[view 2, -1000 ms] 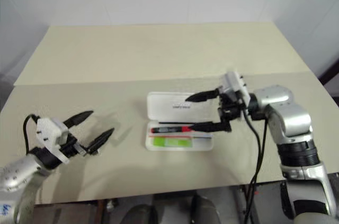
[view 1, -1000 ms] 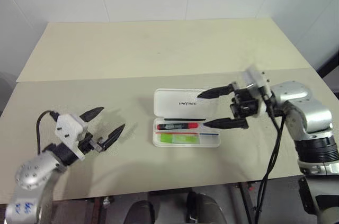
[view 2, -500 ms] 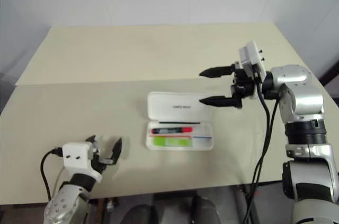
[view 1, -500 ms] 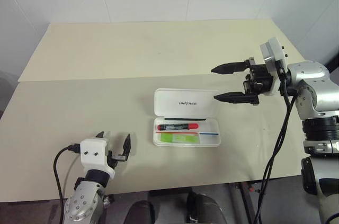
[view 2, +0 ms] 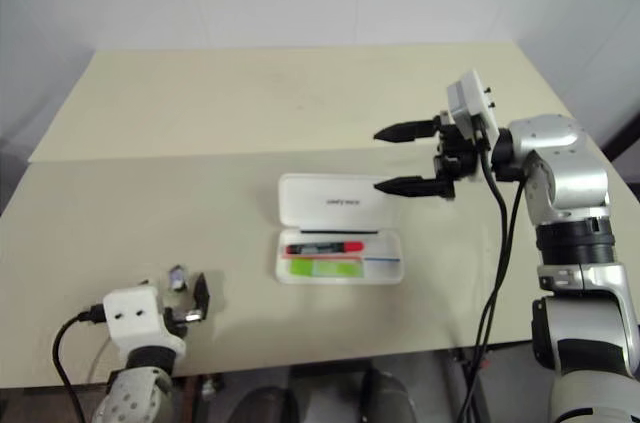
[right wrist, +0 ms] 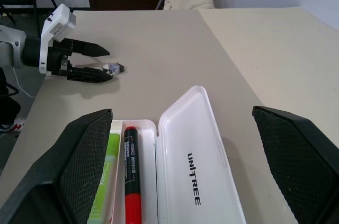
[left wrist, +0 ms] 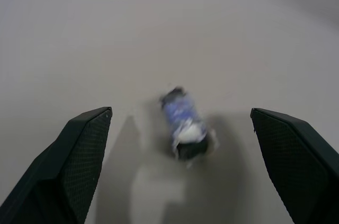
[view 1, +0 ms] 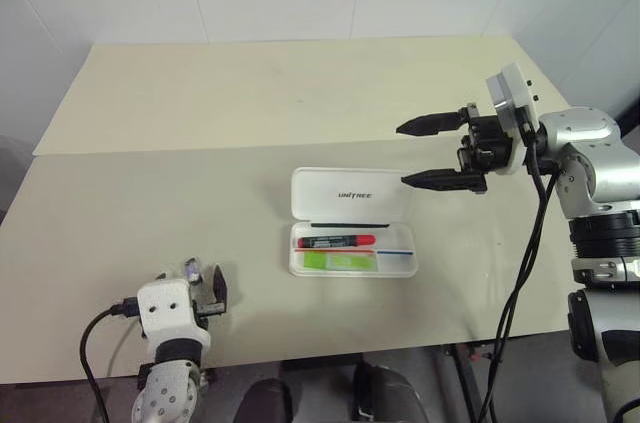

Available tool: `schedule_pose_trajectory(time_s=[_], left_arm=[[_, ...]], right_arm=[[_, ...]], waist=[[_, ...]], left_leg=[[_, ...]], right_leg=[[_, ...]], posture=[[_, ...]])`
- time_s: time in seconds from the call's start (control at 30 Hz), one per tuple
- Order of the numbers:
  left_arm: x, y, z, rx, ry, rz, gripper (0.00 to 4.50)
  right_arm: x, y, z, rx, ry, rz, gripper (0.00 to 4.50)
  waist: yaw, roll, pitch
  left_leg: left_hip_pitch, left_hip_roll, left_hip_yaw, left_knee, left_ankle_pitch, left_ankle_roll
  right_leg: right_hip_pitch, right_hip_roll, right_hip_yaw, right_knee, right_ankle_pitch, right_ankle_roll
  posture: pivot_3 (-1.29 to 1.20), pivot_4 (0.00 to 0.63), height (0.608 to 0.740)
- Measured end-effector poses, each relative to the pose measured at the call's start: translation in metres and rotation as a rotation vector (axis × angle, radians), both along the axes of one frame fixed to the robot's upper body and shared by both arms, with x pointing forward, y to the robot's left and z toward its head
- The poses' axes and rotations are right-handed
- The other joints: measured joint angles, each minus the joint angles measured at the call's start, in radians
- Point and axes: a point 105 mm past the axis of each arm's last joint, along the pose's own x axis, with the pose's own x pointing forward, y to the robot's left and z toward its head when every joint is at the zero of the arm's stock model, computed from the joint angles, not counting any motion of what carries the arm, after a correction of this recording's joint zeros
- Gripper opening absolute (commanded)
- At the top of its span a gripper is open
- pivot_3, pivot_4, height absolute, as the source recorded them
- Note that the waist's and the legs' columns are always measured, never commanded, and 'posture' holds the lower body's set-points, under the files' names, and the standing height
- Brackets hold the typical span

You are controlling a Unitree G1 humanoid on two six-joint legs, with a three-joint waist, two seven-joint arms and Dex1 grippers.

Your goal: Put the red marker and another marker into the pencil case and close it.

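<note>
- The case (view 1: 351, 233) lies open near the middle of the counter (view 1: 200, 113), lid flat on the far side with its lettering up, tray on the near side.
- The red marker (view 1: 335, 240) and the green marker (view 1: 335, 260) both lie lengthwise in the tray, red nearer the hinge and green nearer the robot; judged from this, only the closing is left.
- The right hand (view 1: 420, 152) hovers above the counter just past the lid's right end, its 2 fingers spread wide and level, gripping nothing.
- The left hand (view 2: 192, 291) sits low at the counter's near left edge, well apart from the case, fingers also spread and empty; a small blue-and-white, black-ended piece (left wrist: 184, 123) lies on the counter between them.
- To close well, the right hand would likely need to come down behind the lid's far long edge, catch that edge with 1 fingertip and swing it up and over the hinge toward the robot.
- The case looks light and free to slide, so the sweep should be slow, ending in a downward press on the lid's middle until it seats.
- Both markers appear to lie below the rim; 1 riding up could block the lid.
- The blue-and-white piece is no part of the job.
</note>
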Motion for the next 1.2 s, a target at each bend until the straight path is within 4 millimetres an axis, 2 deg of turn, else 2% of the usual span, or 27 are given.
schedule_pose_trajectory(time_s=[0.43, 0.47, 0.53, 0.83, 0.87, 1.03, 1.2], left_arm=[[0.001, 0.003, -0.009, -0.056, 0.031, 0.011, 4.50], [0.001, 0.003, -0.009, -0.060, 0.030, 0.009, 4.06], [0.003, 0.001, -0.010, -0.075, 0.026, -0.006, 3.54], [0.008, 0.002, -0.010, -0.070, 0.020, -0.019, 0.47], [0.008, 0.003, -0.010, -0.067, 0.020, -0.018, 0.35], [0.012, 0.015, -0.008, -0.019, 0.004, -0.003, 0.35], [0.017, 0.025, 0.005, 0.019, -0.056, -0.020, 0.35]], right_arm=[[0.000, 0.000, 0.000, 0.000, 0.000, 0.002, 4.45], [0.000, 0.000, 0.000, 0.000, 0.000, 0.002, 4.50], [-0.001, 0.000, -0.001, 0.000, 0.001, 0.004, 4.50], [-0.004, -0.003, -0.009, -0.006, 0.022, 0.000, 4.50], [-0.004, -0.003, -0.010, -0.006, 0.023, -0.001, 4.50], [-0.006, -0.005, -0.014, 0.006, 0.029, 0.009, 4.50], [-0.008, -0.007, -0.014, 0.036, 0.021, 0.024, 4.50]], waist=[[-0.001, 0.000, 0.000], [-0.001, 0.000, 0.000], [0.000, 0.000, 0.000], [-0.003, 0.000, 0.000], [-0.003, 0.000, 0.000], [-0.001, 0.000, 0.000], [0.001, 0.000, 0.000]], left_leg=[[0.000, 0.000, 0.000, 0.000, -0.001, 0.001], [0.000, 0.000, 0.000, 0.000, -0.001, 0.002], [0.000, 0.000, 0.000, 0.000, -0.001, 0.002], [0.001, 0.000, 0.001, 0.000, -0.001, 0.001], [0.001, 0.000, 0.001, 0.000, -0.001, 0.001], [0.001, 0.000, 0.000, 0.000, -0.001, 0.001], [0.000, 0.000, 0.000, 0.001, -0.001, 0.001]], right_leg=[[0.000, -0.001, 0.000, 0.000, 0.000, 0.000], [0.000, -0.001, 0.000, 0.000, 0.000, 0.000], [0.000, -0.001, -0.001, 0.000, 0.000, 0.000], [0.000, 0.000, 0.000, 0.000, 0.000, 0.000], [0.000, 0.000, 0.000, 0.000, 0.000, 0.000], [0.000, 0.000, -0.001, 0.000, 0.000, 0.000], [0.000, -0.001, -0.001, 0.000, 0.000, 0.000]], posture=[[0.00, 0.150, 0.740], [0.00, 0.150, 0.740], [0.00, 0.150, 0.740], [0.00, 0.150, 0.740], [0.00, 0.150, 0.740], [0.00, 0.150, 0.740], [0.00, 0.150, 0.740]])
